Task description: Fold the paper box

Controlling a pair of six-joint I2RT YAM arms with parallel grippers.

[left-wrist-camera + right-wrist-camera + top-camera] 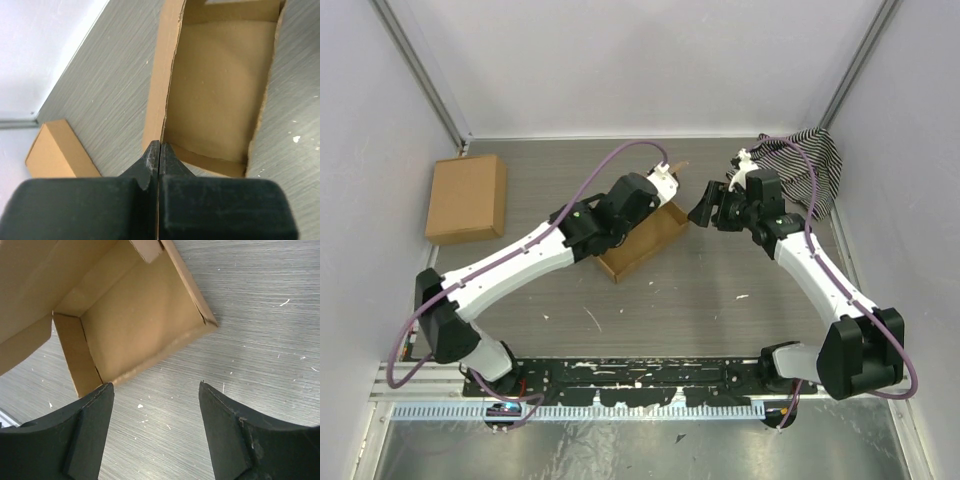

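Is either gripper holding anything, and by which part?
The left gripper pinches the paper box by the edge of its raised lid; the right gripper is open, holding nothing.

Brown box [467, 197]: closed, lying flat at far left of the bench [720, 300], just beside the left wall. It also shows at bottom left of the left wrist view. Striped cloth [812, 165]: black-and-white, bunched up in the far right corner. Bench top is grey wood-grain, flecked with small white chips and scratches. Black strip [650, 383] runs along the near edge, badly chipped, with white showing through. Walls [620, 60] are plain white.
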